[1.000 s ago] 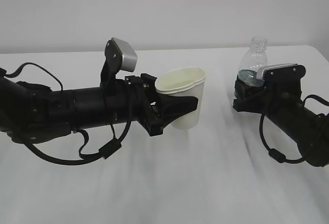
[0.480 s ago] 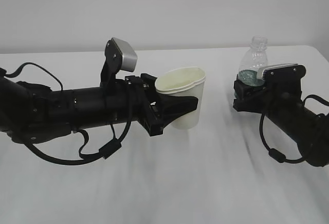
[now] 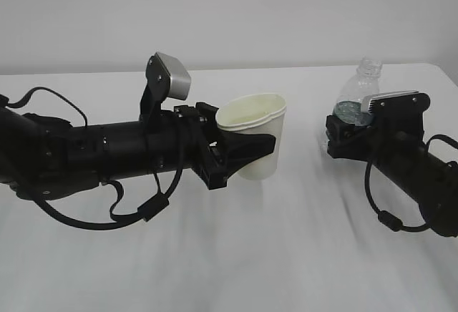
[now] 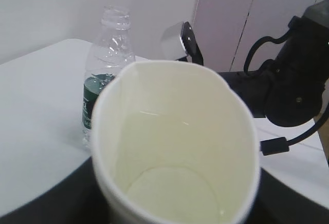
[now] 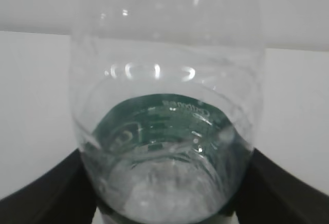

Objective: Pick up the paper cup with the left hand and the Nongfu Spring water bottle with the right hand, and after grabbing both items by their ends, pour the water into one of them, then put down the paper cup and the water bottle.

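At centre frame, the left hand (image 3: 247, 153) grips the paper cup (image 3: 253, 144), which is held above the white counter (image 3: 286, 255). At the right, the Nongfu Spring water bottle (image 3: 356, 99) tilts between the fingers of the right hand (image 3: 345, 132); whether they clamp it cannot be told.

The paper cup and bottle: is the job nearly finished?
Likely near its end. The paper cup seems to hold liquid, so pouring looks done. The left hand grips it above the table. The water bottle sits tilted between the right hand's fingers. Letting go of the cup remains.
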`<state>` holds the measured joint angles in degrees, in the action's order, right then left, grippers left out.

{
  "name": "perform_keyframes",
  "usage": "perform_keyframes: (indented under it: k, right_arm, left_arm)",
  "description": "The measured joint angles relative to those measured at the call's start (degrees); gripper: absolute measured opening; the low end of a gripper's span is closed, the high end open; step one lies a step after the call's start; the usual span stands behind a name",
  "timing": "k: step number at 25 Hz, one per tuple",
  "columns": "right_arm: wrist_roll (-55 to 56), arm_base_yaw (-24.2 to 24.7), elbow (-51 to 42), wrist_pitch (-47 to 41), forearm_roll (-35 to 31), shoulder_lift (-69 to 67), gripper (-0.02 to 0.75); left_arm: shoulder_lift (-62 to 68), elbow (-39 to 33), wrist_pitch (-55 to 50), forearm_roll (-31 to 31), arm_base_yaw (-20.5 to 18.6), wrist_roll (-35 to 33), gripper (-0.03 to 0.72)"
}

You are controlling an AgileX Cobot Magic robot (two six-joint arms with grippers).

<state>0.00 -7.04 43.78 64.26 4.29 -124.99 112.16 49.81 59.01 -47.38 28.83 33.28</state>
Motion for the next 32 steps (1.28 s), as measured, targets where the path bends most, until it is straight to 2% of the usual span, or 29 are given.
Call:
perform_keyframes:
  k: [8, 17, 32]
  right_arm:
    - [0.0, 0.0, -3.7, 0.0, 0.0, 3.6, 0.557]
    - [1.7, 0.0, -3.8, 0.7, 0.9, 3.8, 0.627]
    - [2.0, 0.0, -12.2, 1.1, 2.3, 7.7, 0.63]
  left_arm:
    - [0.0, 0.0, 0.0, 0.0, 0.0, 0.0, 0.419]
    - [0.0, 0.0, 0.1, 0.0, 0.0, 0.0, 0.419]
    - [0.0, 0.0, 0.1, 0.0, 0.0, 0.0, 0.419]
